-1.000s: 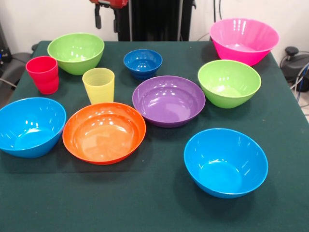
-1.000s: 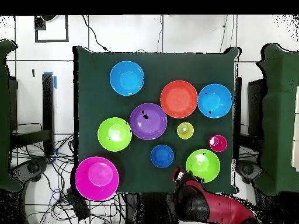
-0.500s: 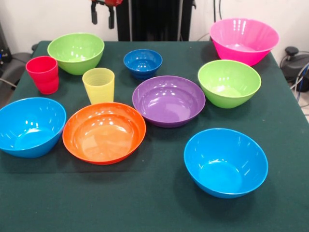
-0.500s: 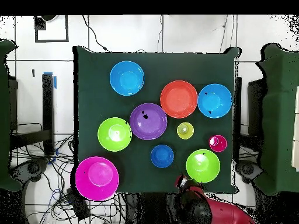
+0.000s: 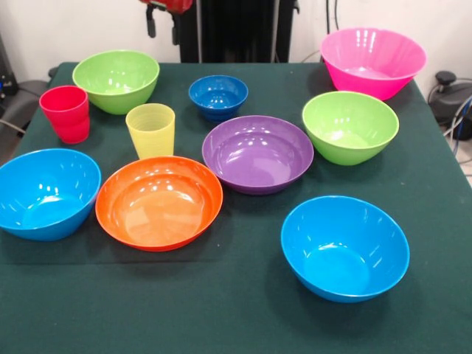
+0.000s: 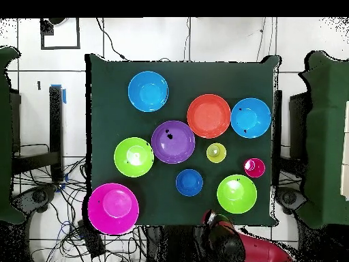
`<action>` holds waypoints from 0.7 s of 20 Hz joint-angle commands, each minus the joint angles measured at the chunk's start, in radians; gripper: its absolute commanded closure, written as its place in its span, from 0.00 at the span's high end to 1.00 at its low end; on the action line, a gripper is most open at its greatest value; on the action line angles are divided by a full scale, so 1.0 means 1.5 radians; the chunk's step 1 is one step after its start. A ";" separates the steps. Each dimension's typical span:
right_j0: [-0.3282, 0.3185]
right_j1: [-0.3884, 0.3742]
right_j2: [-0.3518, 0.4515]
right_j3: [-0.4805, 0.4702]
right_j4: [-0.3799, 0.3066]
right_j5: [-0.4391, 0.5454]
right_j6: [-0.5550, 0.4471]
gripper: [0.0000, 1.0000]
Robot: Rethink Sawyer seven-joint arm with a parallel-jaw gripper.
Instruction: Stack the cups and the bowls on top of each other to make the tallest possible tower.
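Nothing stacked, all bowls and cups sitting apart on the tabletop [image 5: 243, 310], gripper [image 5: 162, 18] hanging empty and parted near the green bowl [image 5: 116, 80], probably needing a centred rim approach.

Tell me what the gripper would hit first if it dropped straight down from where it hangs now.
Probably bare table at the far edge. The gripper hangs just beyond the lime green bowl, toward the small dark blue bowl. Overhead, it sits at the table edge; depth is unclear, so the green rim is possible.
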 commanded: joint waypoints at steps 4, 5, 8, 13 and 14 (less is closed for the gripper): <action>0.049 0.104 0.028 -0.101 0.000 -0.057 0.067 1.00; 0.054 0.110 0.024 -0.103 0.001 -0.067 0.070 1.00; 0.059 0.110 0.019 -0.103 0.002 -0.071 0.071 1.00; 0.054 0.113 0.019 -0.103 0.000 -0.073 0.068 1.00; 0.054 0.111 0.019 -0.102 0.001 -0.072 0.068 1.00</action>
